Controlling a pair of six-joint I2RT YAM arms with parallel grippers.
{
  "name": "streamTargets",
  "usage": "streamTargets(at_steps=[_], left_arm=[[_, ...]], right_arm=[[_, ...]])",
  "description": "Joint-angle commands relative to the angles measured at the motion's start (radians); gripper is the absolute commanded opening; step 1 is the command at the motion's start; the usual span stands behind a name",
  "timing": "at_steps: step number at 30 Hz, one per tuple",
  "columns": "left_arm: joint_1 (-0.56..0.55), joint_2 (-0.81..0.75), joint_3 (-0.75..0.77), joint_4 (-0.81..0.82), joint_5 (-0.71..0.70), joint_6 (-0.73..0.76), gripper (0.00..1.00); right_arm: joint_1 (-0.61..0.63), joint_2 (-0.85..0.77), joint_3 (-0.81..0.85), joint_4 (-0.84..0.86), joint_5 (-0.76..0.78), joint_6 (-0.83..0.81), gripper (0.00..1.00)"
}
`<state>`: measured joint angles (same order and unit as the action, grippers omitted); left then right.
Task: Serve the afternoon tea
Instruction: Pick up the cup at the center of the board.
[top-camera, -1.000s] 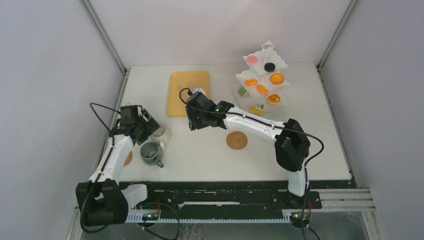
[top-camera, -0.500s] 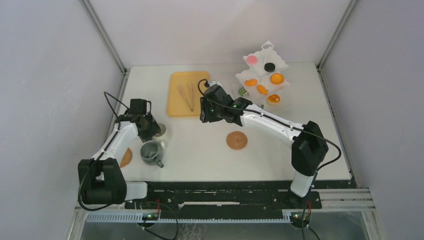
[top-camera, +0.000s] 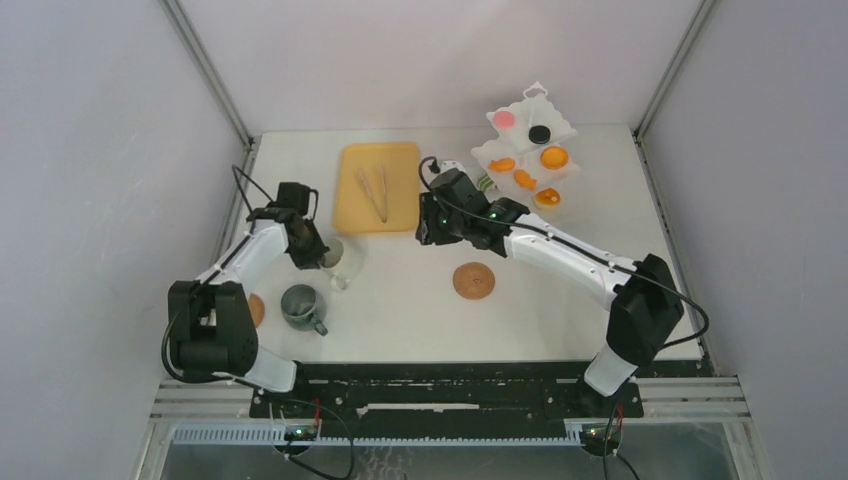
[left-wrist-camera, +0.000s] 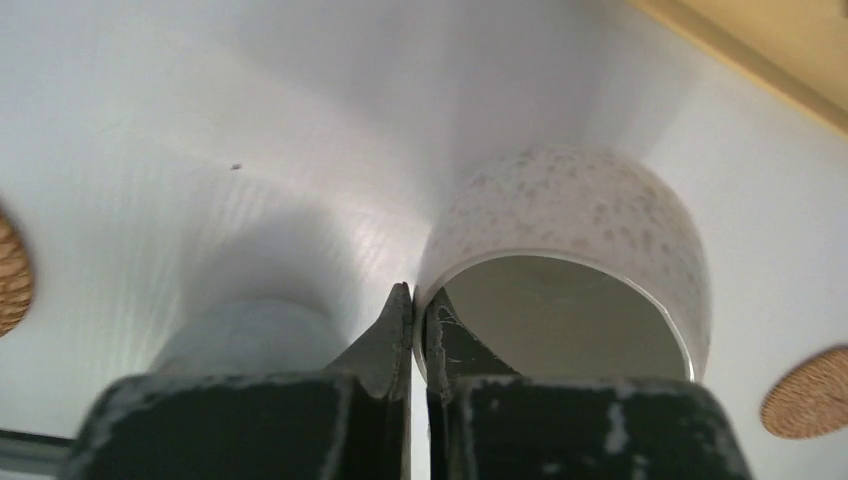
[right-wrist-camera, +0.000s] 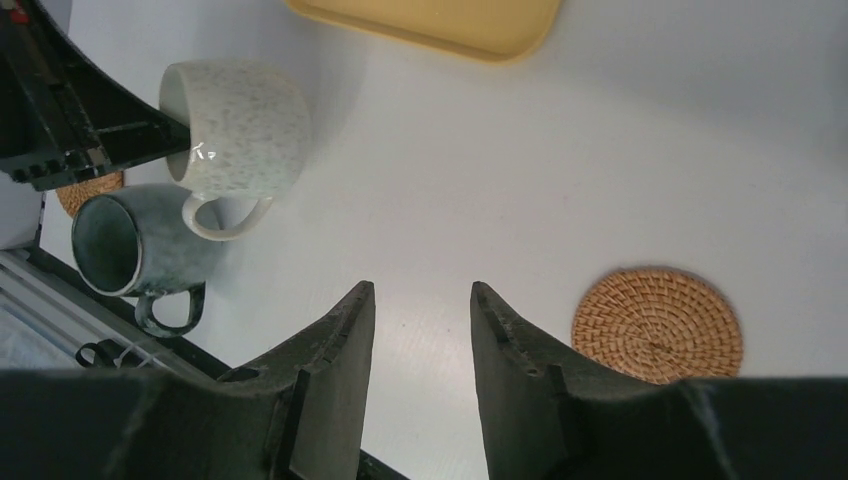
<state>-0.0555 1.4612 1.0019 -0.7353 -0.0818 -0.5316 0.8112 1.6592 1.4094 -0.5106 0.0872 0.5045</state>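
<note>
near left edge | left pincer (left-wrist-camera: 412, 330) clamps speckled mug (left-wrist-camera: 580, 215) by its rim | right pincer (right-wrist-camera: 420, 310) open, well apart

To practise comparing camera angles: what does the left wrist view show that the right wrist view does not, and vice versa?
Left wrist only: the inside of the white mug. Right wrist only: that mug's handle, the open right gripper. Both: the white mug with the left gripper shut on its rim, cork coasters, the yellow board.

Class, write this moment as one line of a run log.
left claw: shut on white mug rim | right claw: open, empty | grey mug: untouched | centre coaster: bare
</note>
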Motion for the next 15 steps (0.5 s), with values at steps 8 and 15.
streamTargets(at_steps=[8, 15], left_arm=[[-0.137, 0.08, 0.259, -0.028, 0.006, -0.03, 0.0], [-0.274, 0.175, 0.46, -0.108, -0.023, -0.061, 0.0]], right_arm=[[-0.055, -0.278, -0.107, -0.017, 0.065, 0.014, 0.48], [-0.121, -0.44, -0.164, -0.098, 0.121, 0.024, 0.48]])
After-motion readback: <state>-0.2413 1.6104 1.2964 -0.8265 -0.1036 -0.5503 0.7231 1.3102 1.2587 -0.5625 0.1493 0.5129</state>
